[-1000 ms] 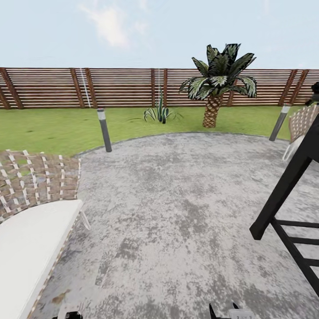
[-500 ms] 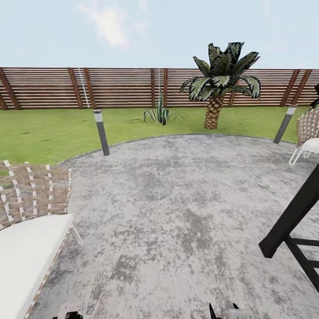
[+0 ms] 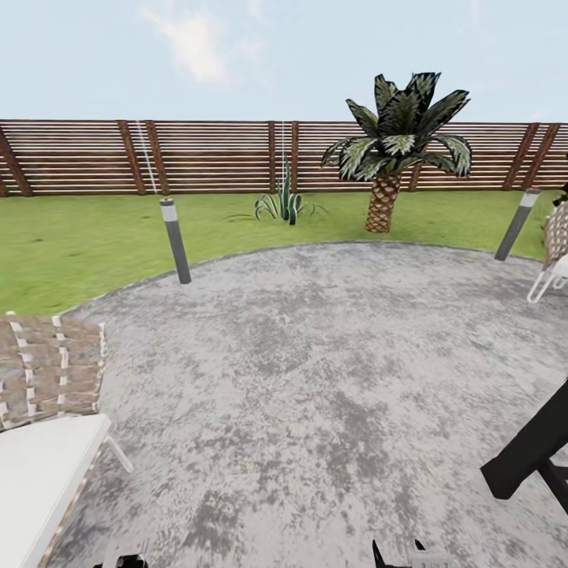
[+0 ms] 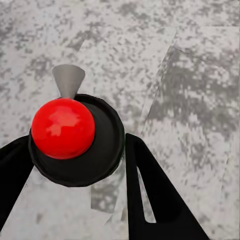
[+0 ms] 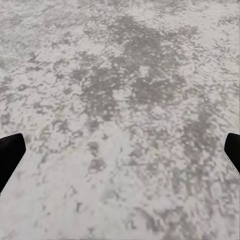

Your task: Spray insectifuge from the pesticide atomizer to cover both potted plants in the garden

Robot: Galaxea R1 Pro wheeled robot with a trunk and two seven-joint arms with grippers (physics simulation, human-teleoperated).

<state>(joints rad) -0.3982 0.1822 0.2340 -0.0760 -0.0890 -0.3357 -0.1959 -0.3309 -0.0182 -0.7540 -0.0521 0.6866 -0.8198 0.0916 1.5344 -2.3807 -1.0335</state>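
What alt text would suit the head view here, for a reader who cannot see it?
A round grey stone patio fills the foreground, with lawn and a brown slatted fence behind. A palm and a spiky plant stand near the fence, grey lamp posts edge the paving, and a woven chair sits at left.

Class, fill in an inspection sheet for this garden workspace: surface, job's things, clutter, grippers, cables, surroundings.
Surface: grey mottled stone paving, rounded edge meeting the lawn.
Job's things: nothing seen for certain.
Clutter: woven chair with a white cushion at the left; black frame at the right; another chair at the right edge.
Grippers: left gripper has a red ball on a black disc between its fingers, grip unclear; right gripper open over bare paving.
Cables: nothing seen.
Surroundings: slatted wooden fence, palm, spiky plant, two lamp posts.
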